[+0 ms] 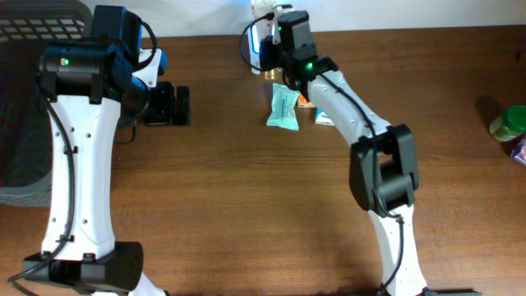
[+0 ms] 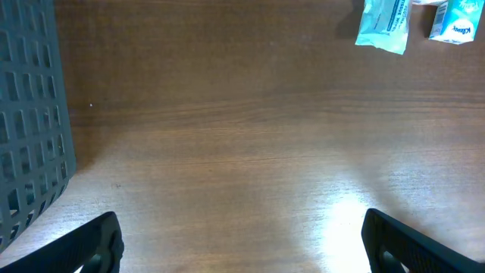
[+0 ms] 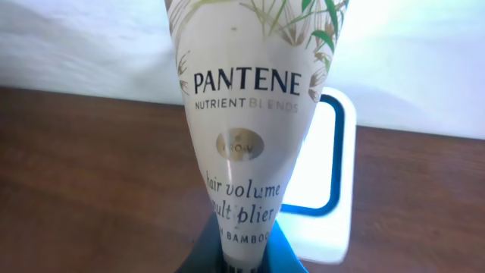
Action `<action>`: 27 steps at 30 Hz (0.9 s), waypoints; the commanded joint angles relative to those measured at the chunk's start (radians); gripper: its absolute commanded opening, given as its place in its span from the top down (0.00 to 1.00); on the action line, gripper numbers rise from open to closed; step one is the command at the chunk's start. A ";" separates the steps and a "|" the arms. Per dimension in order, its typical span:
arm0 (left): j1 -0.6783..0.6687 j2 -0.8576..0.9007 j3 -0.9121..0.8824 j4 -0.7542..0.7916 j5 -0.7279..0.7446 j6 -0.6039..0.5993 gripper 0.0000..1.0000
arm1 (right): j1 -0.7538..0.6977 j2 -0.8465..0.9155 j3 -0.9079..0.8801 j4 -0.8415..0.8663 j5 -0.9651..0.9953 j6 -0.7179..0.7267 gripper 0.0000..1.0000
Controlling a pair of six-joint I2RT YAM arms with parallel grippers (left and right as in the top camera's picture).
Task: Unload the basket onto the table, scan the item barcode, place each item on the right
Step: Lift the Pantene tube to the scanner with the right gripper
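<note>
Overhead: teal plastic packet (image 1: 282,108) on counter (image 1: 246,205) nearby — cream Pantene tube (image 3: 246,114) gripped in right pincer (image 3: 246,262), white scanner (image 3: 333,167) behind; left pincer (image 2: 242,243) released.

Pantene tube (image 3: 246,114) cut off at top; green container (image 1: 509,123) cropped at right.

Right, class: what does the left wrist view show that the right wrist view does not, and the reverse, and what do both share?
Only the left wrist view: a teal packet, a small white pack, a dark basket and the open left gripper. Only the right wrist view: a Pantene tube up close and a white scanner with a blue rim behind it. Both: the brown wooden table.
</note>
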 commanded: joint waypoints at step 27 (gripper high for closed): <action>0.000 -0.003 0.001 -0.001 0.000 0.016 0.01 | -0.056 -0.149 0.028 -0.041 0.077 0.008 0.96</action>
